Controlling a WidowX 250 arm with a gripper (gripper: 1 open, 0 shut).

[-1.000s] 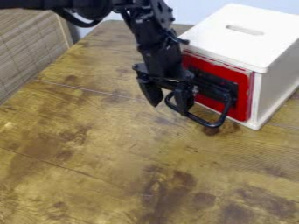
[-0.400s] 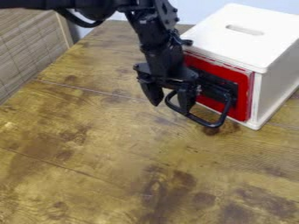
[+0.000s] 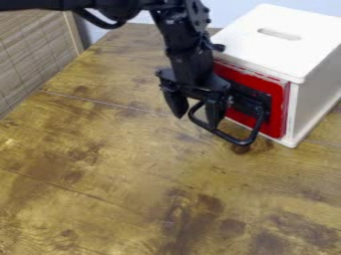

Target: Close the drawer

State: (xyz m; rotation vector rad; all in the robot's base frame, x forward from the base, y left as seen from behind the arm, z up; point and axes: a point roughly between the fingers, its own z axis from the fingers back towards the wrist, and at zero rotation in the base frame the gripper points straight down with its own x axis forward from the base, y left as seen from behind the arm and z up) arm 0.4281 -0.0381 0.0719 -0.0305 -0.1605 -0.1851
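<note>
The drawer is a red front with a black panel, set in a white box at the right rear of the table. Its black wire loop handle hangs out toward the table's middle. My gripper points down right in front of the drawer's left end, open, with nothing between its fingers. One finger overlaps the handle's left side; whether it touches I cannot tell. The black arm comes down from the top left and hides part of the drawer's left edge.
A worn wooden table fills the view. A woven, ribbed panel stands at the far left edge. The white box has a slot in its top.
The arm and gripper have shifted slightly to the right, closer against the drawer front. The jaws stay open, and the drawer and handle look unmoved.
</note>
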